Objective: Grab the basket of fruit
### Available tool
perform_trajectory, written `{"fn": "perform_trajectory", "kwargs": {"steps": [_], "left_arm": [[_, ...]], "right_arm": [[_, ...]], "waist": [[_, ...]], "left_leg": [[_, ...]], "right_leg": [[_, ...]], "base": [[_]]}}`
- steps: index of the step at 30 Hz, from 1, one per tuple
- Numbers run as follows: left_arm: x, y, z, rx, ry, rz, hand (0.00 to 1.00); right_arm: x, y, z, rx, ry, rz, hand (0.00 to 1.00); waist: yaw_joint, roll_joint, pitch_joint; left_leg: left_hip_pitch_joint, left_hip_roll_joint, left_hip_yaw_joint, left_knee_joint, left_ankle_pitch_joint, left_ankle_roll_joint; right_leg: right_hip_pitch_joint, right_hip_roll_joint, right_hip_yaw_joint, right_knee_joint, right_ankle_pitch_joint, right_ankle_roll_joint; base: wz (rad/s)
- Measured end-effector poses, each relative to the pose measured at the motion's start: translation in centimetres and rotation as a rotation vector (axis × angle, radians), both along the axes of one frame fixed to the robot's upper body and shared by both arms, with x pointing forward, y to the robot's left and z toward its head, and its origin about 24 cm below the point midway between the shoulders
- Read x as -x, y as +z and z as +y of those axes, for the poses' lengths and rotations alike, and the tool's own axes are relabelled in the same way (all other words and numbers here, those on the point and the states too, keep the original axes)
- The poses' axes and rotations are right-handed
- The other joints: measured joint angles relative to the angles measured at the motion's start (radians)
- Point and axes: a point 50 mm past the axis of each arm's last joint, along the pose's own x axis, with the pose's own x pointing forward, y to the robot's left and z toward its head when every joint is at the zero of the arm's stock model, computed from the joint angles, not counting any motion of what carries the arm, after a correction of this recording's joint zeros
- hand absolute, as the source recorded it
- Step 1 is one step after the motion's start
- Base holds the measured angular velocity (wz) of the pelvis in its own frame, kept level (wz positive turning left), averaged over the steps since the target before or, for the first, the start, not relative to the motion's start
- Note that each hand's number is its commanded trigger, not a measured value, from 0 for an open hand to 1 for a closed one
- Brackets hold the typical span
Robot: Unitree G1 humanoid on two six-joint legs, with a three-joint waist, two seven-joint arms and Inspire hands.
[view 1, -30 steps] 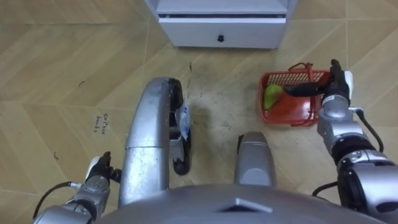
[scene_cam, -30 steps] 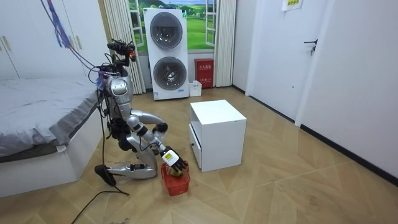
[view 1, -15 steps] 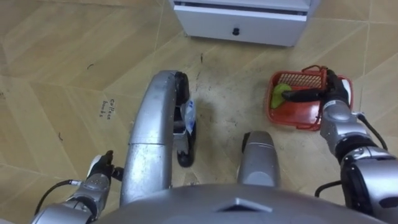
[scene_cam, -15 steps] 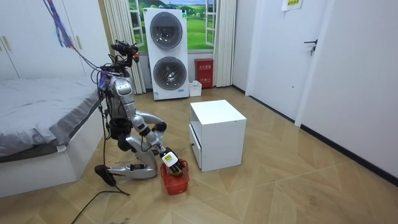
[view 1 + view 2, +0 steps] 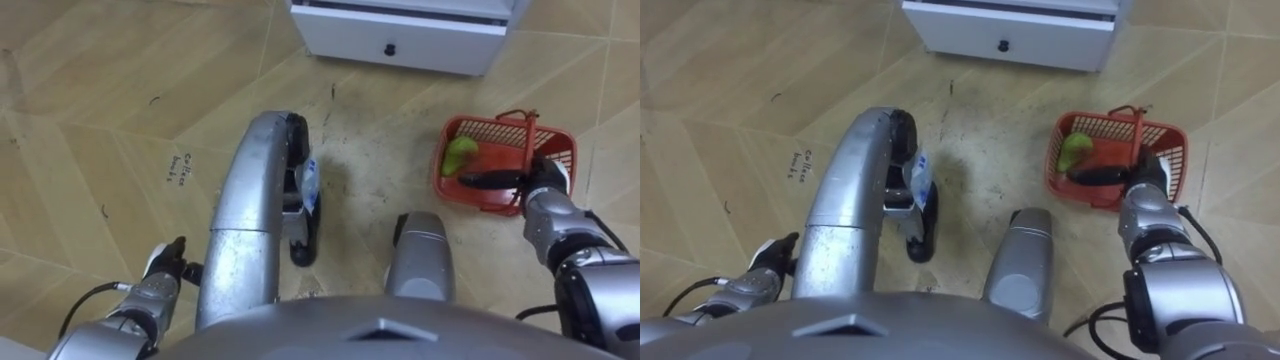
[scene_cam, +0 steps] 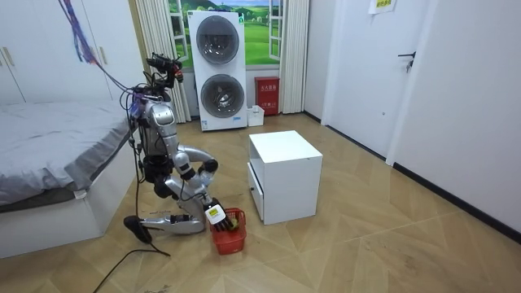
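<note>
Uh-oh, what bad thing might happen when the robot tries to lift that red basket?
The right hand lies over the near side of the red basket with straight fingers, apparently not round the handle. A lift from there may slip or tip it, and the green fruit might roll out. The white cabinet is close, so a swinging basket might bump it.

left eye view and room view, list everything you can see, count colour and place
fruit basket: one, red, on the floor near the cabinet
fruit: one, green, inside the basket
cabinet: one, white, with a drawer, beyond the basket
washing machines: two, white, stacked at the back wall
box: one, red, beside the machines
bed: one, grey cover, room view's left
door: one, white, room view's right
right hand: at the basket's near rim
left hand: low at the robot's left side
</note>
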Motion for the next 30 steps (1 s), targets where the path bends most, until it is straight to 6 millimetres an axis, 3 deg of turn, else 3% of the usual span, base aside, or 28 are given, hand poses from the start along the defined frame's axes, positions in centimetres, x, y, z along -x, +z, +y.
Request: {"fn": "perform_trajectory", "kwargs": {"steps": [20, 22, 24, 30], "left_arm": [[-0.1, 0.0, -0.2, 0.035, -0.01, 0.01, 0.0], [-0.2, 0.0, -0.2, 0.036, -0.01, 0.008, 0.0], [-0.3, 0.0, -0.3, 0.037, -0.012, 0.002, 0.0], [-1.0, 0.2, -0.1, 0.038, 0.001, -0.026, 0.0]], "right_arm": [[0.3, -0.3, 0.3, -0.035, 0.013, 0.021, 1.0], [0.3, -0.3, 0.3, -0.039, 0.009, 0.019, 1.0], [0.3, -0.3, 0.3, -0.043, 0.003, 0.016, 1.0], [-0.5, 0.0, 0.6, -0.041, 0.033, 0.0, 1.0]], "waist": [[0.011, -0.002, 0.0011], [0.014, -0.005, 0.0025], [0.02, -0.018, 0.0092], [0.026, -0.024, 0.0109]], "left_leg": [[-0.001, 0.0, -0.013, 0.002, 0.005, -0.01], [0.0, 0.0, -0.013, 0.002, 0.005, -0.01], [-0.001, -0.001, -0.013, 0.002, 0.005, -0.01], [-0.008, 0.0, -0.019, 0.017, 0.004, -0.008]], "right_leg": [[0.006, 0.01, -0.014, 0.001, 0.0, 0.0], [0.007, 0.01, -0.014, 0.001, 0.0, 0.0], [0.008, 0.01, -0.015, 0.001, 0.0, 0.0], [0.016, 0.014, -0.021, -0.001, 0.0, 0.0]], "base": [[0.0], [0.0], [0.0], [0.0]]}}
